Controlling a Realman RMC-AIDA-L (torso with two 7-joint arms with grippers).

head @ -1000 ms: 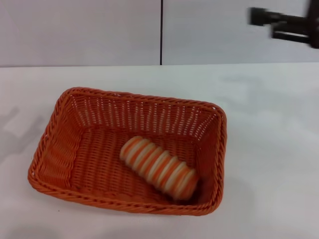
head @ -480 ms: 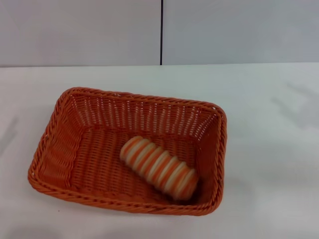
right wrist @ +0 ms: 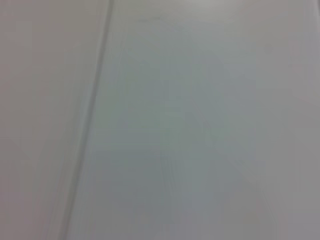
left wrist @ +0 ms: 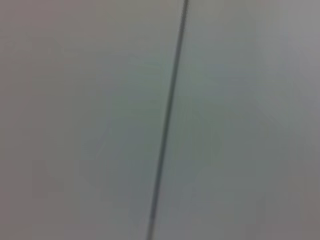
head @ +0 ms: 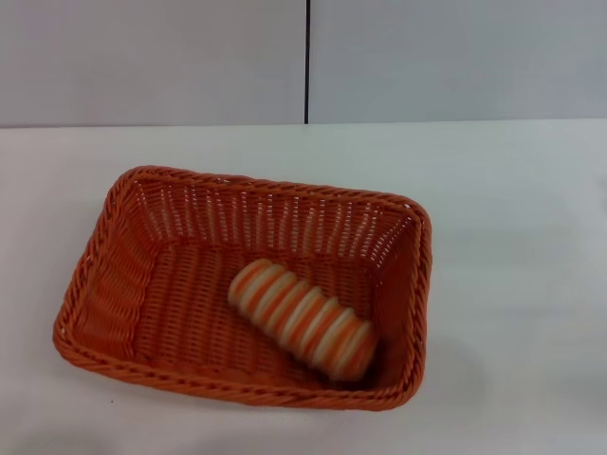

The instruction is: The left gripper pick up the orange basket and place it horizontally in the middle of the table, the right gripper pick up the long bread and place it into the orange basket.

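Note:
The orange basket (head: 123, 275) lies lengthwise across the middle of the white table (head: 512, 246) in the head view. Inside it rests the long bread (head: 302, 319), a tan loaf with orange stripes, lying at a slant in the right half of the basket floor. Neither gripper appears in the head view. Both wrist views show only a plain grey wall with a dark seam, and no fingers.
A grey wall with a vertical dark seam (head: 307, 62) stands behind the table's far edge. White tabletop surrounds the basket on all sides.
One second ago the right gripper showed at the upper right of the head view; it has since left the view. Basket and bread have not moved.

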